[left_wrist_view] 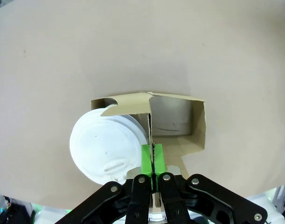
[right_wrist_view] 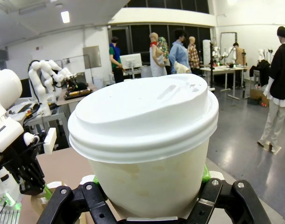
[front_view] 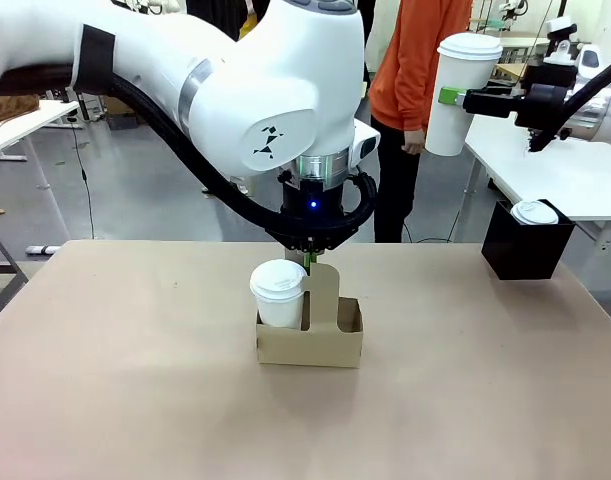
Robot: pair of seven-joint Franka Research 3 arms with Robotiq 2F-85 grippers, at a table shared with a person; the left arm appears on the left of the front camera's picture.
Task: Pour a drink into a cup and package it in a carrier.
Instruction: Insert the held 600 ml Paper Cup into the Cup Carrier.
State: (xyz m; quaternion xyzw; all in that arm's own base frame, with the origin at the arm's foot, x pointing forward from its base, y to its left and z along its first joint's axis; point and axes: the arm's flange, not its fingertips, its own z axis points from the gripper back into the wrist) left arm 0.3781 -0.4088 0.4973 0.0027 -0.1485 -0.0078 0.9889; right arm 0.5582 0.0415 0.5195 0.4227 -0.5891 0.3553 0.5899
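Carrier (front_view: 310, 338): brown cardboard, standing flat at about the middle of the table (front_view: 135, 400), well apart from every edge. Handle tab upright along its centre line.

Cup (front_view: 278, 293): white, lidded, seated upright in the carrier pocket on the robot's left of the tab. From the left wrist view its lid (left_wrist_view: 107, 149) lies just beside the tab and overlaps the pocket's edge. The pocket on the other side of the tab (left_wrist_view: 177, 122) shows bare cardboard walls.

Left end effector (front_view: 312, 262): comes straight down onto the carrier from above. Green pads (left_wrist_view: 147, 158) pressed together on the top of the handle tab, the thin cardboard pinched between them. Touches the tab; cannot tell whether it also brushes the lid beside it.

Second cup (front_view: 463, 95): white, lidded, about upright, up in the air beyond the far right corner of the table. Right end effector (front_view: 453, 97) clamps it around the body below the lid, coming in from the side. In the right wrist view a green pad (right_wrist_view: 205, 173) bears on the paper wall, black fingers either side.

Black box (front_view: 525, 250): at the far right corner of the table, a white lidded top (front_view: 535, 212) showing in it.

Person in an orange top (front_view: 410, 70) stands past the far edge.
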